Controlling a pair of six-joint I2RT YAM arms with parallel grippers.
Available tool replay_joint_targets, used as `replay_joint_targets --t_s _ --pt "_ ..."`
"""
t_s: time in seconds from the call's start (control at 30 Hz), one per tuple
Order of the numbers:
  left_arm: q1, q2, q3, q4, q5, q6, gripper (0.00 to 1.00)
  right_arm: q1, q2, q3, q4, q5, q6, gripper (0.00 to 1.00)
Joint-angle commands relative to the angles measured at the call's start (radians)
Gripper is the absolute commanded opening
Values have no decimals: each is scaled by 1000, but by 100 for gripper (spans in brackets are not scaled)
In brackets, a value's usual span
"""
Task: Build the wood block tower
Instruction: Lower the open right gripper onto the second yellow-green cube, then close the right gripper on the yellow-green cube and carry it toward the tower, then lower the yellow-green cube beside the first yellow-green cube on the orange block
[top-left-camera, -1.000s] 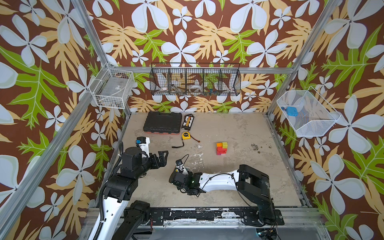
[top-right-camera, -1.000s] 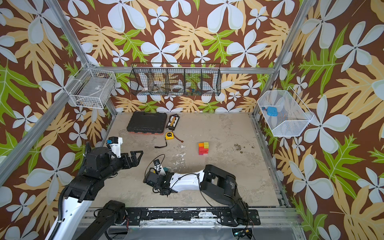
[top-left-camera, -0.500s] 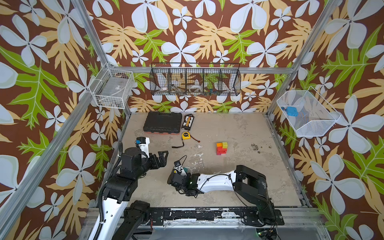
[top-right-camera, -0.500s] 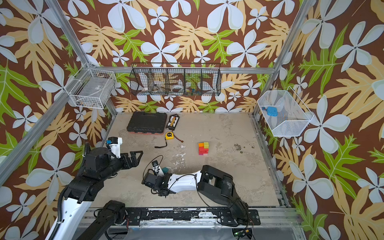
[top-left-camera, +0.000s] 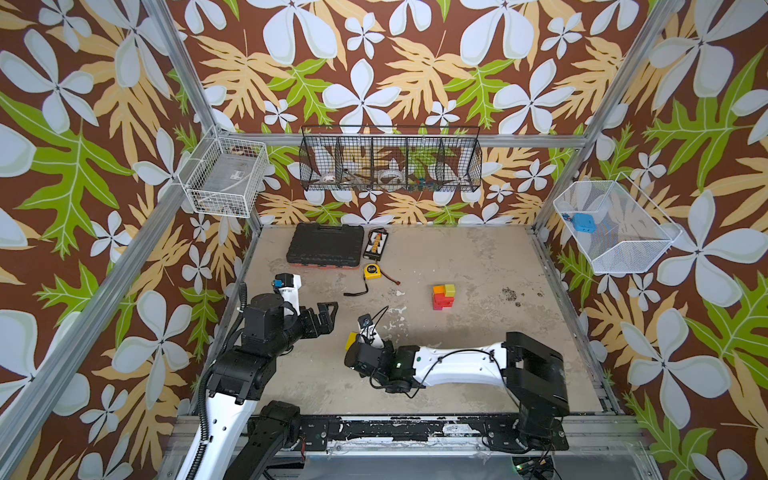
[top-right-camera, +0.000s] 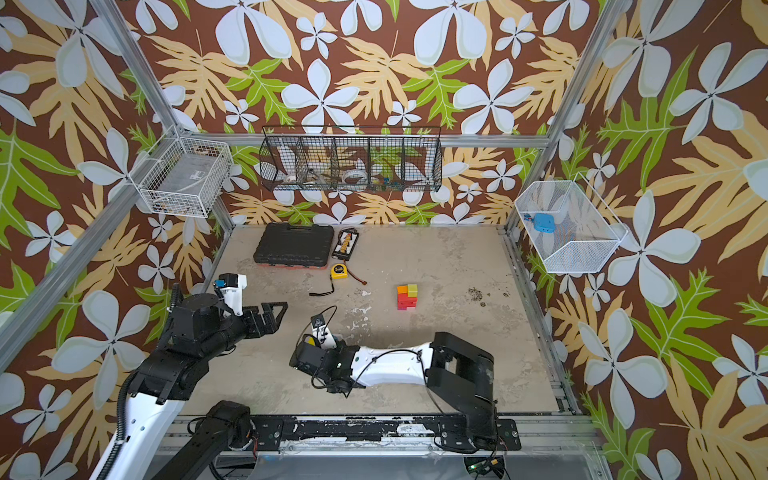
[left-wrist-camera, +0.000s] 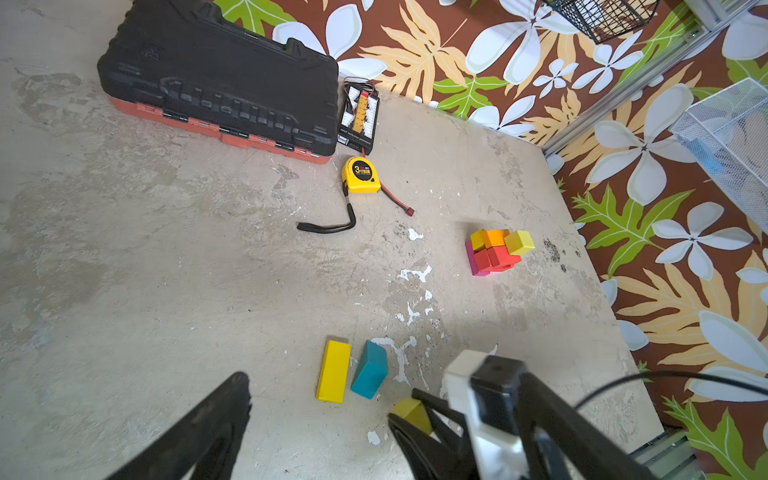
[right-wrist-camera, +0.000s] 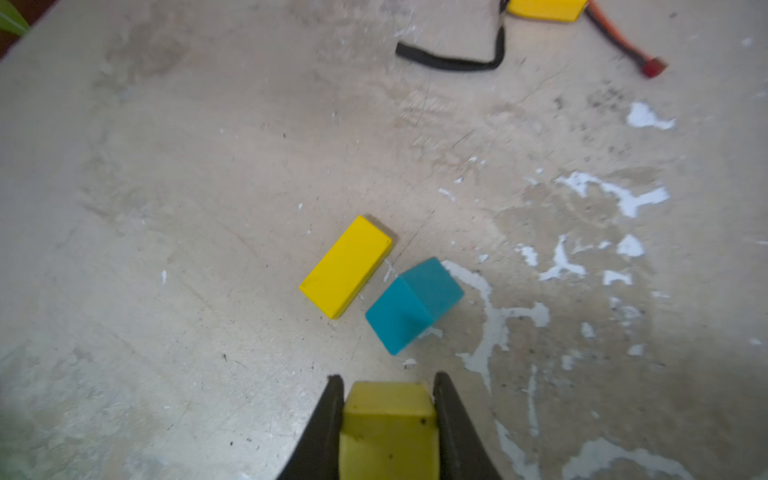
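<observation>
Grabbing the next piece: the right hand (right-wrist-camera: 388, 376) has a yellow block (right-wrist-camera: 388, 432) pinched between its jaws, which sit against the block's two sides, low over the front of the counter (right-wrist-camera: 166, 166). The left hand (top-left-camera: 330, 316) hangs off to its side, spread wide and holding nothing.

The tower (top-left-camera: 443, 296) sits further back and to the right, well apart from the grab spot. It shows a pink base, red above that, and orange and yellow-ish cubes on top.

How I'd play it:
- Lift straight up first. A yellow brick (right-wrist-camera: 345, 266) and a teal block (right-wrist-camera: 413, 305) lie just beside the hand, and a sideways drag would probably shove them.
- Keep the block level on the way over, since the grip looks like it's on the end of it.
- Come down on the tower from above, not from the side. The yellow-ish cube on top looks perched near one edge, so a nudge could tip it.
- Let it rest flat before opening up.

Writing-wise, there's only the tape (left-wrist-camera: 360, 174), which has a big "3" with an "m" next to it. The rest of its label and the print on the board by the case (left-wrist-camera: 220, 83) are too small to read. The blocks are plain.
</observation>
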Motion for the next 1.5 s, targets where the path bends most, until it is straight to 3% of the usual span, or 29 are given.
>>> replay_joint_targets --t_s 0.0,0.1,0.4,0.63,0.97,1.47 --pt "1 -11 -4 10 11 14 100 -18 -90 -16 -76 124 -9 18" --pt "0 -21 -5 9 9 12 100 -65 -177 -25 -115 146 -36 10" --pt "1 -18 -5 9 9 13 100 -235 -379 -30 -130 124 -203 10" --pt "1 -2 -4 9 10 12 100 -394 -453 -100 -132 -23 -241 10" --pt "1 -6 -4 9 8 12 100 -531 -394 -92 -149 -86 -267 12" --pt "1 -21 -4 9 10 12 100 -623 -187 -15 -112 -93 -285 11"
